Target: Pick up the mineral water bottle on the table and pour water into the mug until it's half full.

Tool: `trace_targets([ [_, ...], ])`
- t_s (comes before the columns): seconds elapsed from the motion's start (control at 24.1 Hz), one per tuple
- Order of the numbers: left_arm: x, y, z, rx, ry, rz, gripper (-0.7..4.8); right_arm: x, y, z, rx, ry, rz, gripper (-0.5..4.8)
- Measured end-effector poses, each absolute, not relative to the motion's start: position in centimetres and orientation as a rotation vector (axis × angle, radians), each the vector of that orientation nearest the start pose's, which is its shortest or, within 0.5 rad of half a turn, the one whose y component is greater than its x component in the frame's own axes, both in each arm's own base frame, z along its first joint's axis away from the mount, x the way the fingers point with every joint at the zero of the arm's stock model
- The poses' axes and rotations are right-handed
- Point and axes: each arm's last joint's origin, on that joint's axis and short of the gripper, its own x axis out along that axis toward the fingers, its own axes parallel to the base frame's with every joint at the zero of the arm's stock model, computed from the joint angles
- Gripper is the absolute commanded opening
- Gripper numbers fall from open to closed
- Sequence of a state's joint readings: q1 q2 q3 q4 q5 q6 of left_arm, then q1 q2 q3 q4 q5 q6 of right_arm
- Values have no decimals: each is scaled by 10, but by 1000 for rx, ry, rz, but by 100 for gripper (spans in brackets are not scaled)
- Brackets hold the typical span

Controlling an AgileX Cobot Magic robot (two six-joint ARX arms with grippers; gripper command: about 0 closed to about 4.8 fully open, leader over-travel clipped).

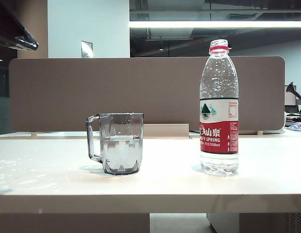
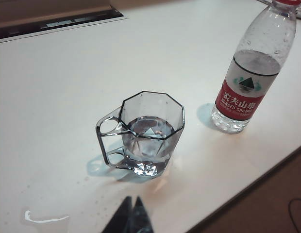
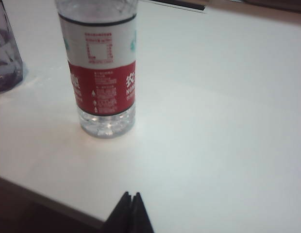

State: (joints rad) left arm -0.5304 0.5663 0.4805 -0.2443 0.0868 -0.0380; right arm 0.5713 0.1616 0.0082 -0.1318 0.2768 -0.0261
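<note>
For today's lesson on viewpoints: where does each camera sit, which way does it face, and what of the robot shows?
Exterior view: low at the table's front edge, looking level at mug and bottle; left gripper visible at top left.
Left wrist view: above the mug, angled down; left gripper fingers closed.
Right wrist view: near the bottle's base, angled down; right gripper fingers closed.
All three share mug and bottle.

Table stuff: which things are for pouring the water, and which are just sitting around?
For the job: mineral water bottle, upright, cap off; mug, about half full of water; left gripper and right gripper, both shut, holding nothing.

Just there: brown divider panel; small spilled drops on the table.
</note>
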Motion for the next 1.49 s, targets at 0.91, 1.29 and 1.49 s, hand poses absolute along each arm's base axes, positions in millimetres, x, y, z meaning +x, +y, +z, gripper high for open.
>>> trace_targets([
  [0.91,118,-72,253,37,339,-605,-4,85,46,149,-100,163,319,-1],
  [1.29,118,-72,252,38,340,-605,-5,93,22,150,-68,153,71,0],
  [1.49,118,-72,252,38,341,-605,-4,95,10,150,-62,157,-75,-1],
])
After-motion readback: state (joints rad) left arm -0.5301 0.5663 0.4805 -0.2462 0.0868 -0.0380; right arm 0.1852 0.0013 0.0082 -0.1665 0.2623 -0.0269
